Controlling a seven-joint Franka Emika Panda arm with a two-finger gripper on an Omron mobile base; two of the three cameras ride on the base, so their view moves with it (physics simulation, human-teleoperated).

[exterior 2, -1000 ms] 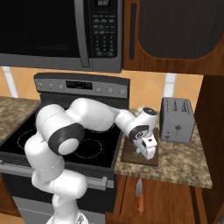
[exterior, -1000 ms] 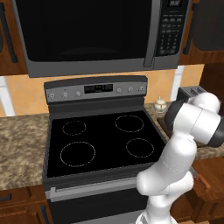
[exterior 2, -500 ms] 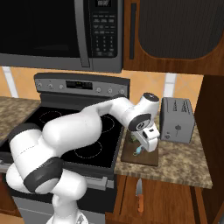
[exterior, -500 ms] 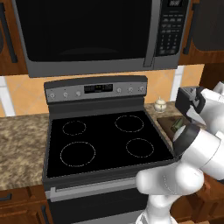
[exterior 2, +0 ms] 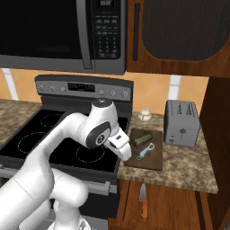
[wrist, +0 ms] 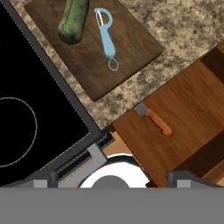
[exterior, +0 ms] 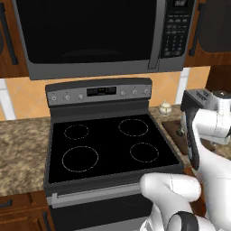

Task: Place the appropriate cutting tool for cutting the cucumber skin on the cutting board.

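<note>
I see the peeler (wrist: 106, 38) lying flat on the cutting board (wrist: 131, 43) just beside the cucumber (wrist: 73, 21); my claw is released

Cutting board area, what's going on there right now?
The peeler lies flat on the cutting board, beside the cucumber and apart from it. The gripper holds nothing and looks down at the board from above. The knife sits lower, in front of the cabinet below the counter.
</note>
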